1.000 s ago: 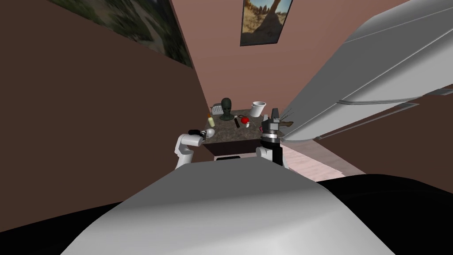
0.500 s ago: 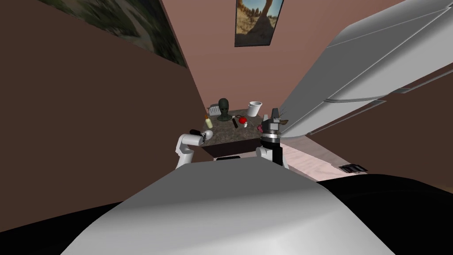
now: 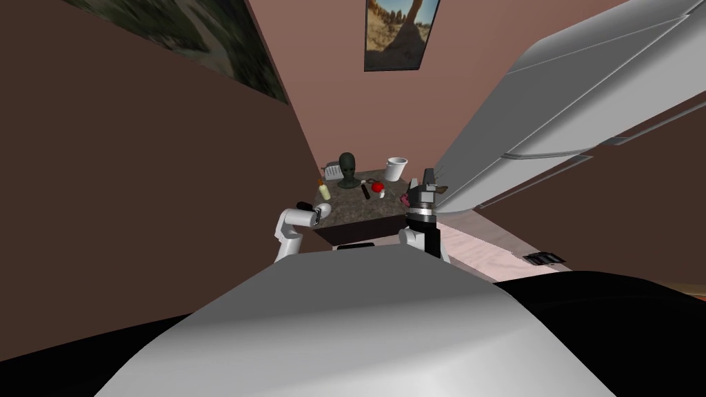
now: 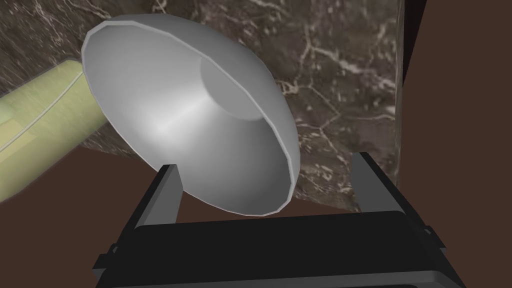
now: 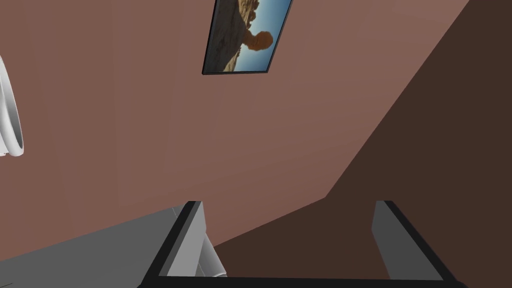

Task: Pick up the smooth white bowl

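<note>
Left hand (image 4: 263,161) hangs released at the pale bowl (image 4: 190,115) on the tabletop's (image 4: 340,75) near-left corner; a glancing squeeze could nudge it over the edge.

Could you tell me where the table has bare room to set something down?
Bare: the front strip of the table between the bowl and the right tool. Crowded: the back half, around the bust, cup and bottle.

Home interior: brown walls, framed landscape picture (image 3: 393,34) on far wall, small marble-topped table (image 3: 358,207) cluttered with bottle (image 3: 322,191), cup (image 3: 396,169), dark head bust (image 3: 348,169).
</note>
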You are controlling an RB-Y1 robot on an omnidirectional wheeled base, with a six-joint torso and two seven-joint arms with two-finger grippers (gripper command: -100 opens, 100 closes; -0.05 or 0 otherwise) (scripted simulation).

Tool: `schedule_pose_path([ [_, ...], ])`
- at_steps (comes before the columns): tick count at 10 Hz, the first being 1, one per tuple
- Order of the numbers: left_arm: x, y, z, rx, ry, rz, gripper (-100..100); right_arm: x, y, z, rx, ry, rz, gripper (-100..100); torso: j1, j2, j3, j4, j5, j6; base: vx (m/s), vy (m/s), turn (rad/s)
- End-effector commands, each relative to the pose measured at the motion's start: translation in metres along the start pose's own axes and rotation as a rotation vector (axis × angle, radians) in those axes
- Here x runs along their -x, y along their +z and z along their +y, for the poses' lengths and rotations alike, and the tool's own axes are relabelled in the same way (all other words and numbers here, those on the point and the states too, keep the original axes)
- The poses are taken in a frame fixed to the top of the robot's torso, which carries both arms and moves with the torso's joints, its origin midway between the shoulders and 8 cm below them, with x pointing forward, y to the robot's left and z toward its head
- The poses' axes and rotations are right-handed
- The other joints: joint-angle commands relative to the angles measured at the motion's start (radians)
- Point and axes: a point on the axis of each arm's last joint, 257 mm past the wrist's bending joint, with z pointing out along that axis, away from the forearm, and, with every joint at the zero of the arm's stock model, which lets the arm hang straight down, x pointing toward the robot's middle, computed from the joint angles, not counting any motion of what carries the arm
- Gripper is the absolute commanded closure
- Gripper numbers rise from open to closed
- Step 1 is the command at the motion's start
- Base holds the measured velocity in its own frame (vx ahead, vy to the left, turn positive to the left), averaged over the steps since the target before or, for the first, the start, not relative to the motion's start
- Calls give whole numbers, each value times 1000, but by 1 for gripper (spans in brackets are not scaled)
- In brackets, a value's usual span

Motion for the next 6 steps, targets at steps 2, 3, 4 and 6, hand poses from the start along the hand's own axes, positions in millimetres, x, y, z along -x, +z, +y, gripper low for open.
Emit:
schedule_pose_path([
  [2,7,12,-3,0,-6,-3,-100,0,0,0,0,0,0,0,0,0,0,0,0,0,-22,-10,-33],
  [3,8,15,-3,0,-8,-4,-100,0,0,0,0,0,0,0,0,0,0,0,0,0,-15,-9,-21],
  [4,10,19,-4,0,-9,-5,-100,0,0,0,0,0,0,0,0,0,0,0,0,0,-11,-9,-16],
  [6,11,19,-4,1,-10,-5,-100,0,0,0,0,0,0,0,0,0,0,0,0,0,-5,-4,-10],
])
